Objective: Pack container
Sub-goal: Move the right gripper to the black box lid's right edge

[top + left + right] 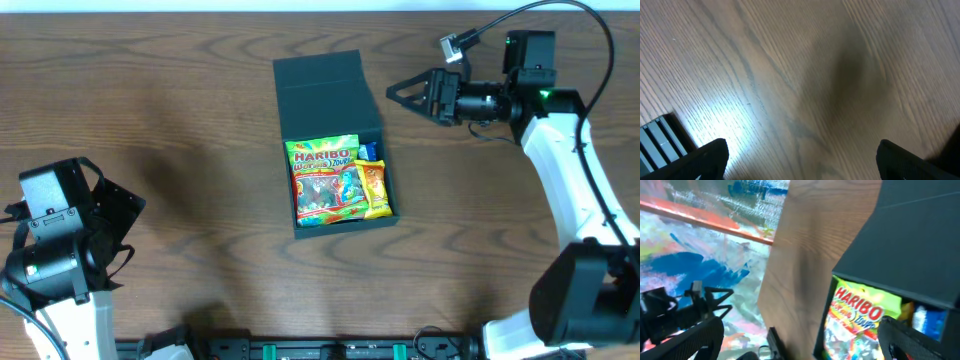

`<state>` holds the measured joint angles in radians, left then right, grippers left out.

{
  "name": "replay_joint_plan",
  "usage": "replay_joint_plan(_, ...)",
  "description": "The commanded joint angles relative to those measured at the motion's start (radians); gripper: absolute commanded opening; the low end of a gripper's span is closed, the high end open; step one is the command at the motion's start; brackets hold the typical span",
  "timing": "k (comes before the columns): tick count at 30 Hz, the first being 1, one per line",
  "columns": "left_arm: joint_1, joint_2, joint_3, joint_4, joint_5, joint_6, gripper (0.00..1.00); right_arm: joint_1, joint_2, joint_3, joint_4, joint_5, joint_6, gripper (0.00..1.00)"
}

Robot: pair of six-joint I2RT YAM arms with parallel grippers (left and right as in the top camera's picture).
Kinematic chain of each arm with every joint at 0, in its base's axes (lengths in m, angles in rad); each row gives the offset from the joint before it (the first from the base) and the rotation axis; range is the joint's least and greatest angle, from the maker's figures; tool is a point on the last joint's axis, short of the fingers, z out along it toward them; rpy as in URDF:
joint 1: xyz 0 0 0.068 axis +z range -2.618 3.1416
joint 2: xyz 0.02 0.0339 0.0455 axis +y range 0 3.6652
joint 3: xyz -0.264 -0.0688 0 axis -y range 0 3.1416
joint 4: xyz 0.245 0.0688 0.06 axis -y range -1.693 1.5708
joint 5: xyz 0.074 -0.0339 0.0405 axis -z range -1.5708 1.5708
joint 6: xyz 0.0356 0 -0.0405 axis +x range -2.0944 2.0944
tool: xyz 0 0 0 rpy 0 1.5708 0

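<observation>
The container (340, 227) sits in the middle of the table (180, 130), with its hinged lid (320, 92) swung up and leaning toward the far side. Inside you have a Haribo bag (323, 180) filling most of the box. A yellow packet (375, 190) is tucked along the right wall and a blue packet (368, 152) peeks out just beyond it. No other snack shows outside the box, so the filling looks done to me. What is left is most likely bringing the lid down flat.

Your right gripper (402, 94) hangs just to the right of the raised lid, apart from it. Its jaws are spread wide and hold nothing, and its wrist view looks past the lid's edge into the box. Your left gripper (801, 157) is well away at the near left over bare wood, also spread wide and empty.
</observation>
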<state>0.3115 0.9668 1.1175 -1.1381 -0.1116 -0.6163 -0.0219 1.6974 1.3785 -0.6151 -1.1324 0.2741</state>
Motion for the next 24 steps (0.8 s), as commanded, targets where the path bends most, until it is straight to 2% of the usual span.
replay_joint_plan(1,0.004,0.002,0.02,-0.003,-0.016,0.011,0.95,-0.003,0.035,0.022,0.004,-0.002,-0.119,0.99)
replay_joint_plan(3,0.004,0.002,0.02,-0.003,-0.016,0.011,0.96,-0.003,0.068,0.022,0.005,0.019,-0.167,0.99)
replay_joint_plan(7,0.004,0.002,0.02,-0.003,-0.016,0.011,0.95,-0.005,0.159,0.022,0.045,0.055,-0.146,0.99)
replay_joint_plan(11,0.004,0.002,0.02,-0.003,-0.016,0.011,0.95,-0.008,0.255,0.022,0.13,0.156,-0.056,0.99)
replay_joint_plan(18,0.004,0.002,0.02,-0.003,-0.016,0.011,0.95,0.021,0.402,0.022,0.309,0.155,0.083,0.99)
replay_joint_plan(24,0.004,0.002,0.02,-0.003,-0.016,0.011,0.95,0.044,0.463,0.022,0.37,0.13,0.141,0.99)
